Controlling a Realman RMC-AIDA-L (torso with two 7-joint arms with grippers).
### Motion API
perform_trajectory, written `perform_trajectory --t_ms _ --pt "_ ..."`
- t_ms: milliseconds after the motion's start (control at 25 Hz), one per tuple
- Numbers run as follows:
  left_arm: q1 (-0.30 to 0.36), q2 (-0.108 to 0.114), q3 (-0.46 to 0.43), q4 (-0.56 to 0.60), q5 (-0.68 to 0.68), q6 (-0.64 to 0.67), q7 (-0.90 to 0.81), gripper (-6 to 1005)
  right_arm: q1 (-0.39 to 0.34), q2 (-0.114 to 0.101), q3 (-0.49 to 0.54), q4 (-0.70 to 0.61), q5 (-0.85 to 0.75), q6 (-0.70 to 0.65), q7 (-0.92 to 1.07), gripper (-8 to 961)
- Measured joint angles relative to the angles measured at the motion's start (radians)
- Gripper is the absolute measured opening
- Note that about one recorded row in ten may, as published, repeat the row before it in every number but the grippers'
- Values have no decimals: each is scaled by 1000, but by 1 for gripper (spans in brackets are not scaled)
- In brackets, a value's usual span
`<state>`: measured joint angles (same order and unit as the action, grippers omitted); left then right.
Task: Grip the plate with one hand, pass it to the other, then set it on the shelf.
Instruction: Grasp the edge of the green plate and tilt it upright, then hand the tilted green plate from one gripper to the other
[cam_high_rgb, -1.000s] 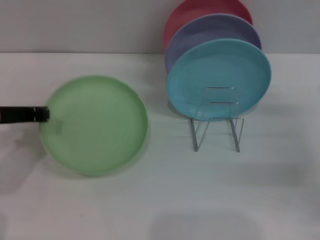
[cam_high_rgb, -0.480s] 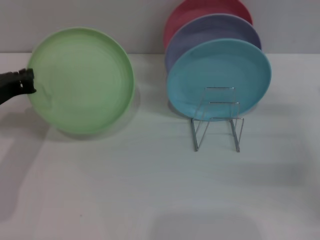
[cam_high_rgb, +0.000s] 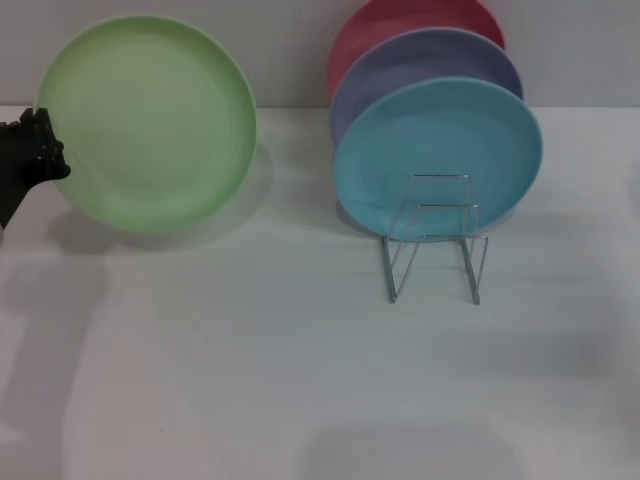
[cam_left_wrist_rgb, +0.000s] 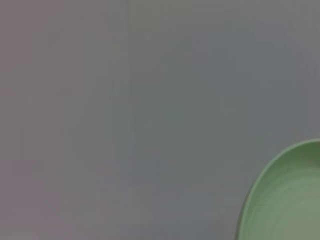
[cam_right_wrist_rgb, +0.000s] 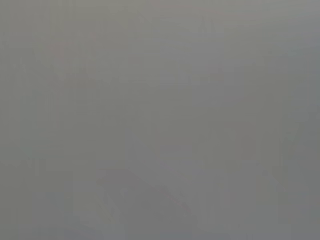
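The light green plate (cam_high_rgb: 150, 120) is held up off the table at the far left of the head view, tilted so its face shows. My left gripper (cam_high_rgb: 42, 155) is shut on its left rim. Part of the plate's rim also shows in the left wrist view (cam_left_wrist_rgb: 287, 200). The silver wire shelf (cam_high_rgb: 435, 240) stands on the white table right of centre. My right gripper is out of view; the right wrist view shows only plain grey.
A turquoise-blue plate (cam_high_rgb: 440, 150), a lavender plate (cam_high_rgb: 420, 65) and a red plate (cam_high_rgb: 400, 25) stand one behind another behind the wire shelf. The white table (cam_high_rgb: 300, 380) stretches across the front.
My left gripper has lifted the green plate from low over the table up and back to the left, tipping it more upright. Nothing else has moved.
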<state>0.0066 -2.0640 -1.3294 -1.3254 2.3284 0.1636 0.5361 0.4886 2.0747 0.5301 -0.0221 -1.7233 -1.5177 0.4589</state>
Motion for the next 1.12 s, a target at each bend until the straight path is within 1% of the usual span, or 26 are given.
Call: perform_trajectory --t_ms 40,80,120,200,240,320,360,400,440,480,520,560,640,680,720,880,920,1120 --pt "2 -1 39 32 0 85 -17 45 -2 0 -4 1 0 -1 0 634" --pt "1 -1 120 110 1 272 -67 45 -6 0 -10 2 -1 -2 0 634" --pt "1 -1 120 110 1 272 -67 46 -9 0 -21 2 -1 -7 0 634" --pt "-11 0 197 196 5 451 -113 46 -17 0 -50 2 -1 -20 0 633" --pt "-24 -1 249 253 6 557 -140 47 -21 0 -69 1 -2 -30 0 633" --pt "-43 -1 316 333 6 694 -177 47 -29 0 -110 -1 -2 -53 -2 633" --pt "-49 -1 338 361 6 740 -193 48 -33 0 -131 -2 -3 -66 -3 633" --pt "-49 -1 338 361 6 740 -193 48 -40 0 -163 -4 -3 -81 -4 633" --pt "-65 -2 402 441 6 873 -248 49 -46 0 -191 -5 -3 -93 -5 633" --pt "-70 -3 428 476 6 934 -277 49 -57 1 -244 -6 -3 -113 -6 633" --pt "-71 -4 441 493 5 957 -292 49 -57 1 -244 -6 -3 -113 -6 633" --pt "-73 -6 465 526 3 1001 -320 50 -65 1 -282 -5 -3 -125 -6 633" --pt "-73 -9 492 563 1 1050 -356 50 -75 2 -335 -4 -3 -144 -6 633" --pt "-72 -10 504 582 1 1068 -373 51 -85 3 -388 -2 -3 -161 -7 633" --pt "-72 -11 517 603 1 1087 -394 51 -85 3 -388 -2 -3 -161 -7 633" --pt "-73 -14 548 661 0 1122 -443 53 -94 4 -494 27 -3 -180 -8 633" --pt "-74 -14 559 675 0 1131 -449 53 -94 4 -494 27 -3 -180 -8 633" --pt "-71 -15 597 709 -1 1176 -451 55 -87 5 -571 47 -3 -187 -10 634"
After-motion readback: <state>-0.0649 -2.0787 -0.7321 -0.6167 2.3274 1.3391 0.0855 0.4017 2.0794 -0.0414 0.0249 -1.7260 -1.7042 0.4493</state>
